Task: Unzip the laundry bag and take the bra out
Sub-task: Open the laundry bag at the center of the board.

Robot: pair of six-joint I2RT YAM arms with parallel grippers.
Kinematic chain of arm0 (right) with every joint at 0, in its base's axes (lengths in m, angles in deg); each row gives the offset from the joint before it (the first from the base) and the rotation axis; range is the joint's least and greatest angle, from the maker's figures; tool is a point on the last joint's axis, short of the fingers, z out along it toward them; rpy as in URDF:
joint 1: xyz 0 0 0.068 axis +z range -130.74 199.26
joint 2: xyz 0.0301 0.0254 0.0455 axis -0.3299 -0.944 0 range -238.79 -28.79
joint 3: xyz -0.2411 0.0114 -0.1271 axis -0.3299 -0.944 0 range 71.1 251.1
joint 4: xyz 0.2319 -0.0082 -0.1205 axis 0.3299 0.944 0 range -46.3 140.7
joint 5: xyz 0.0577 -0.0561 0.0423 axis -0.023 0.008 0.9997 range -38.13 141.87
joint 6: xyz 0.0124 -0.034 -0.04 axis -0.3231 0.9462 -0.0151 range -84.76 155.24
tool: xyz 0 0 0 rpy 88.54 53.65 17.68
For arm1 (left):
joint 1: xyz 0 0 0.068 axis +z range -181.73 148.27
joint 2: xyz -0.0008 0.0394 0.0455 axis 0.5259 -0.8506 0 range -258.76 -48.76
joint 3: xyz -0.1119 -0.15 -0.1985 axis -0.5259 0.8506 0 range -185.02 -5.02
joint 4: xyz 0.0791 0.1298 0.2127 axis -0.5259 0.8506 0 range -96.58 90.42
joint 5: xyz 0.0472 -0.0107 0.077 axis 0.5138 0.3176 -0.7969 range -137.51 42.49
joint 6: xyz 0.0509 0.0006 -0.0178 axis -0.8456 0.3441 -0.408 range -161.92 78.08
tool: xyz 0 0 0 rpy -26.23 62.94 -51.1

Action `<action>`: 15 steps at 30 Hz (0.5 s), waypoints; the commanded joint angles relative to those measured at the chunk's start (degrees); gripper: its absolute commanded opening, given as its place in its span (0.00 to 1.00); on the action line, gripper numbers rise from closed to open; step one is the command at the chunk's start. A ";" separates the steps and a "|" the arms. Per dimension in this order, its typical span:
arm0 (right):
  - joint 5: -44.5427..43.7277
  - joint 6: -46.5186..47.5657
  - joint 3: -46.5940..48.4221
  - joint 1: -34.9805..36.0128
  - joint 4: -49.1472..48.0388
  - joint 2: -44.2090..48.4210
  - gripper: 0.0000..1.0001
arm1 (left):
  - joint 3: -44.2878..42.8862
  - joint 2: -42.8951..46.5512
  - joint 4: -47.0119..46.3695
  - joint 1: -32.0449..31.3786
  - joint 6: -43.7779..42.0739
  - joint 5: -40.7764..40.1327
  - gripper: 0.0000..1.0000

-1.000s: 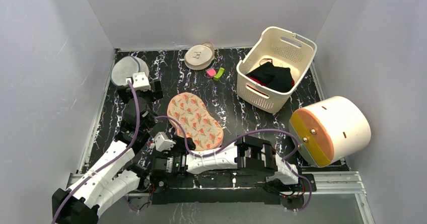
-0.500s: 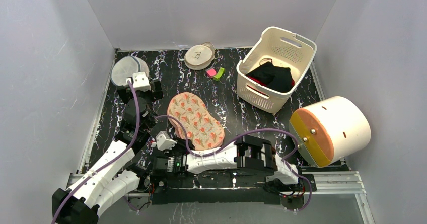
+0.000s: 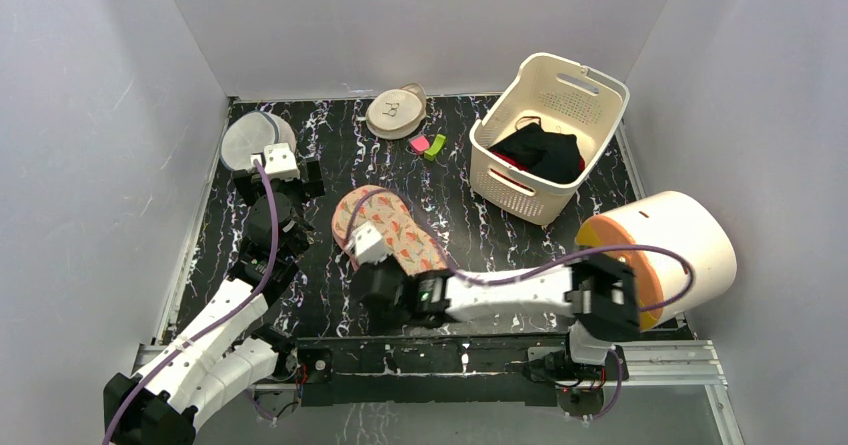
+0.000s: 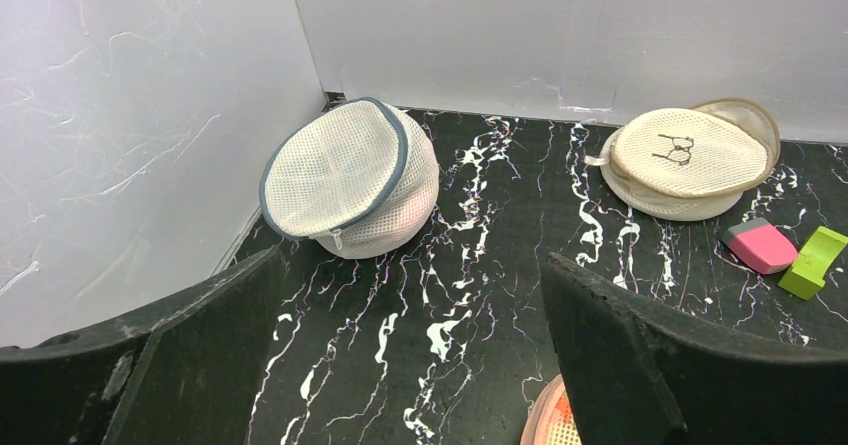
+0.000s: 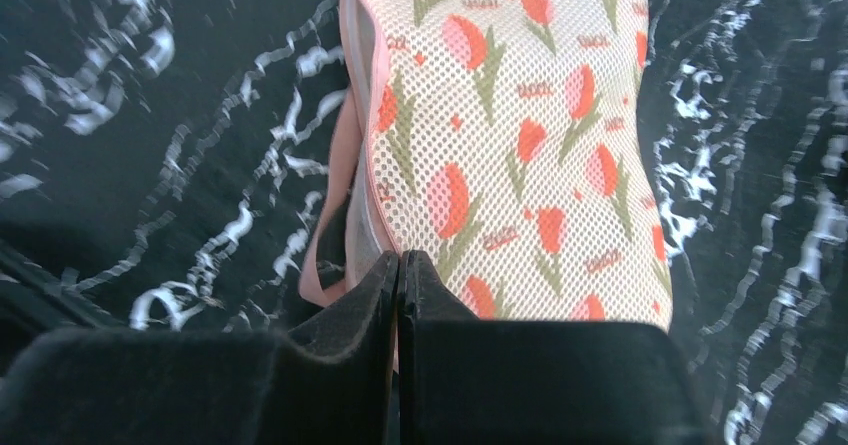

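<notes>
The laundry bag (image 3: 395,227), a beige-pink mesh pouch with red-and-green prints, lies at the middle of the black marbled table. In the right wrist view it (image 5: 520,135) fills the centre, with its pink trim along the left side. My right gripper (image 3: 375,270) is at the bag's near end, its jaws shut (image 5: 400,257) on the bag's near edge by the pink trim. A narrow gap shows along that edge. The bra is hidden. My left gripper (image 3: 280,187) is open and empty (image 4: 412,265) to the bag's left, apart from it.
A round grey-white domed pouch (image 3: 257,137) (image 4: 345,180) sits at the back left. A beige disc pouch (image 3: 396,112) (image 4: 690,155) lies at the back, with a pink (image 3: 420,143) and a green (image 3: 434,146) block beside it. A basket (image 3: 600,90) of black clothes and a drum (image 3: 680,245) stand right.
My right arm has swung up from lying low along the front edge, and its gripper now sits over the bag's near end. The bag lies about where it was. The left arm is still.
</notes>
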 commanded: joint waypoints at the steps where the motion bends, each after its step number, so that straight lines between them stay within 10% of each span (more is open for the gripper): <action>1: 24.09 -6.56 -8.17 -10.54 -17.50 10.28 0.00 | 0.04 0.57 -1.29 0.37 0.30 -0.44 0.98; 8: 46.49 -19.68 -19.81 -26.71 -28.29 19.57 0.00 | -0.06 0.51 -1.12 0.33 0.51 -0.19 0.98; 15: 45.42 -21.52 -19.73 -33.71 -22.86 23.19 0.00 | -0.06 0.55 -1.05 0.33 0.55 -0.16 0.98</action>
